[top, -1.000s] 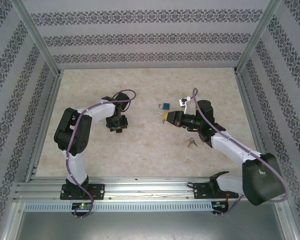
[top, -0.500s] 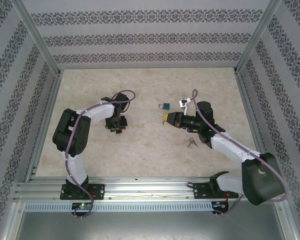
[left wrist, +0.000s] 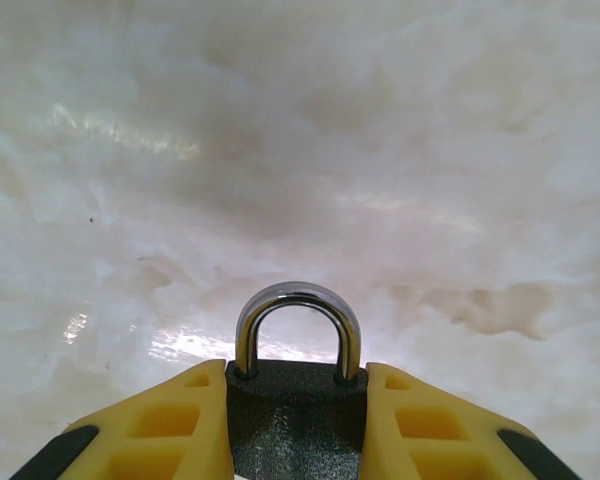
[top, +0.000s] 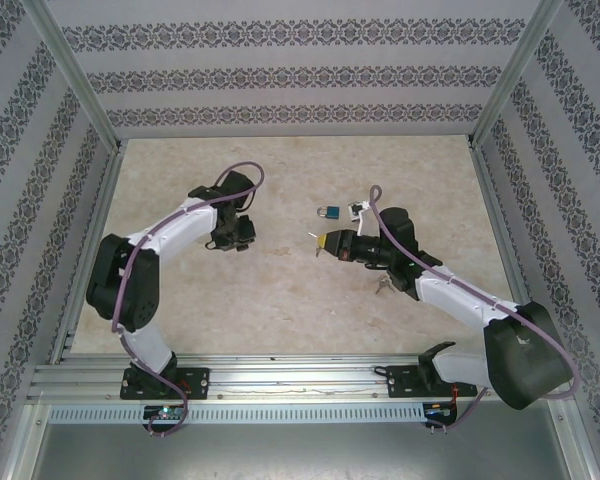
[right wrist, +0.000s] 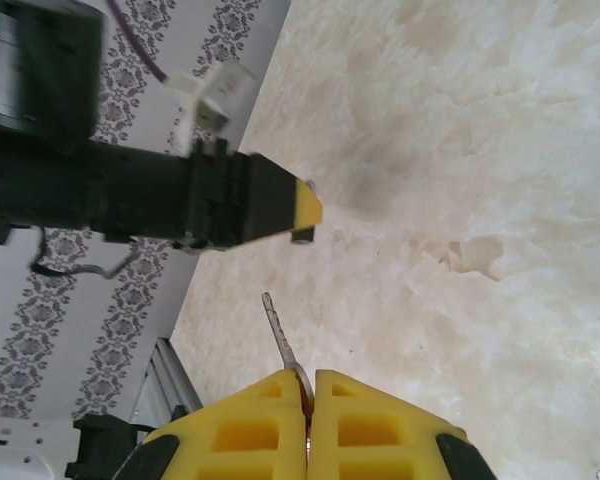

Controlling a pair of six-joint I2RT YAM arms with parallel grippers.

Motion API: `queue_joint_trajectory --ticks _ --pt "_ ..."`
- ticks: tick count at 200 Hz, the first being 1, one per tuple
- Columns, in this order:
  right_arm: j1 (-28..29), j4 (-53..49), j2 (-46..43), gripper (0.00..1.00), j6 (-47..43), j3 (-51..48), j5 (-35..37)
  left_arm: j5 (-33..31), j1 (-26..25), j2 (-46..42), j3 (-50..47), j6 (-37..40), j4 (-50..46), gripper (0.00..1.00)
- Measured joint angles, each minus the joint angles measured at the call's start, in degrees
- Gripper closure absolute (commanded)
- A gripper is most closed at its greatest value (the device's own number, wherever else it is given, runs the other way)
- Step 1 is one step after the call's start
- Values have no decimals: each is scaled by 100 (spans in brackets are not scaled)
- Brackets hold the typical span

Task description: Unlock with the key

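Observation:
My left gripper (left wrist: 296, 405) is shut on a black padlock (left wrist: 296, 415). Its body sits between the yellow fingers and its steel shackle (left wrist: 297, 310) points away over the table. From above, that gripper (top: 243, 232) hangs left of centre. My right gripper (right wrist: 309, 385) is shut on a thin silver key (right wrist: 279, 338), whose blade sticks out past the fingertips. In the top view the right gripper (top: 322, 243) faces left, toward the left one, with a gap between them. The right wrist view has the left gripper's yellow tip (right wrist: 307, 204) above the key.
A small blue padlock (top: 328, 211) lies on the marble table just behind the right gripper. A loose bunch of keys (top: 383, 285) lies beside the right forearm. Patterned walls and metal rails close off the table (top: 280, 310) on three sides.
The left jaws have closed onto the black padlock, and that arm has lifted it off the table. The right gripper has moved left with the key.

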Motion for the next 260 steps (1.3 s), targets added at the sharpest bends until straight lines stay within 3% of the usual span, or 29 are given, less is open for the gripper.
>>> queue_joint_trajectory --ticks 55,163,260 --pt "437 72 -4 100 -302 116 1021 240 -2 -802 63 -774 407 73" --pt "1353 981 498 100 -527 254 2441 695 -188 -1222 -164 -2293 1582 74" --pt "1545 2883 2236 100 702 289 2791 522 -264 -1091 -199 -2813 1569 74"
